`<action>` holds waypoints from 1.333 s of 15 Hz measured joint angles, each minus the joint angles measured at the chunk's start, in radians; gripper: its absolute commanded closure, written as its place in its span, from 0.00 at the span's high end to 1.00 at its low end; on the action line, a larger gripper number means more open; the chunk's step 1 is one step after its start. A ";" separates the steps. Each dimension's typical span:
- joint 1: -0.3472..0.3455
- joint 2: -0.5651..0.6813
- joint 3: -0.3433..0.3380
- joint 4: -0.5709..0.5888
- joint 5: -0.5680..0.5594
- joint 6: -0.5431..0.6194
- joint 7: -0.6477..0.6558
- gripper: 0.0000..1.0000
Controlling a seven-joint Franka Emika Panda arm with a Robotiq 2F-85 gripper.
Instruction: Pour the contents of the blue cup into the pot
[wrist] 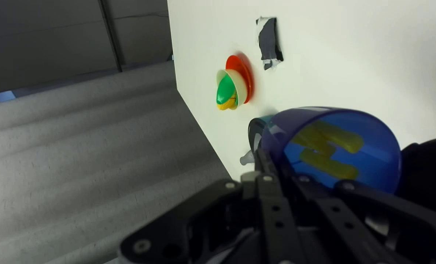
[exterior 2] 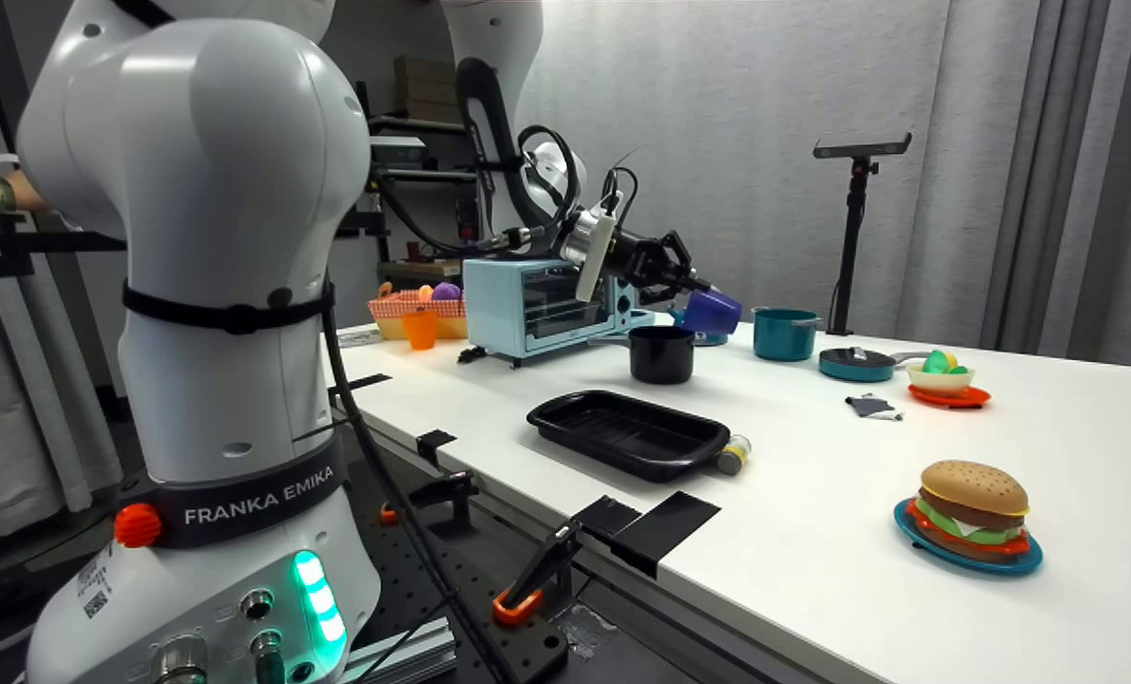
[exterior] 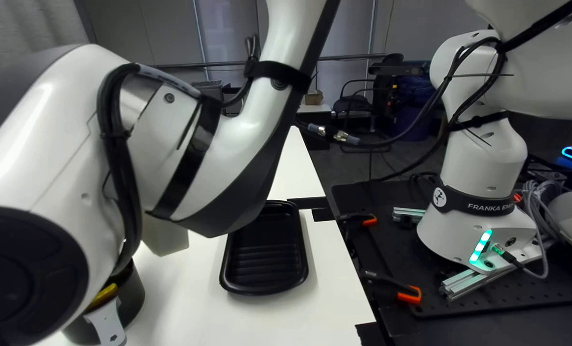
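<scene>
The blue cup (exterior 2: 713, 312) is in my gripper (exterior 2: 699, 285), tilted on its side in the air above the table, just right of and above the black pot (exterior 2: 661, 355) in an exterior view. In the wrist view my gripper (wrist: 276, 161) is shut on the wall of the cup (wrist: 377, 154), at the near left of its rim. Several yellow pieces (wrist: 322, 146) lie inside the cup. A black shape at the right edge looks like the pot (wrist: 430, 176). In an exterior view the arm hides the gripper and cup, and part of the pot (exterior: 131, 298) shows.
A black tray (exterior 2: 565, 410) lies in front of the pot, with a small can (exterior 2: 734, 454) beside it. A light blue toaster oven (exterior 2: 494, 309) stands behind. A teal pot (exterior 2: 782, 334), lidded teal pan (exterior 2: 855, 367), bowl on a red plate (exterior 2: 941, 382) and toy burger (exterior 2: 974, 503) are rightward.
</scene>
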State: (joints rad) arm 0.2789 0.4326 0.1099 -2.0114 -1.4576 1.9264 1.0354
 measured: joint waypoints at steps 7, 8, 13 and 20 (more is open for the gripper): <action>0.000 0.002 0.004 0.000 -0.056 0.000 0.005 0.01; 0.000 0.002 0.005 0.000 -0.065 0.000 0.005 0.01; 0.000 0.003 0.006 0.000 -0.134 0.000 0.005 0.01; 0.000 0.003 0.008 -0.001 -0.295 -0.001 0.004 0.01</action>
State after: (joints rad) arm 0.2786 0.4358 0.1175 -2.0128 -1.7527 1.9250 1.0399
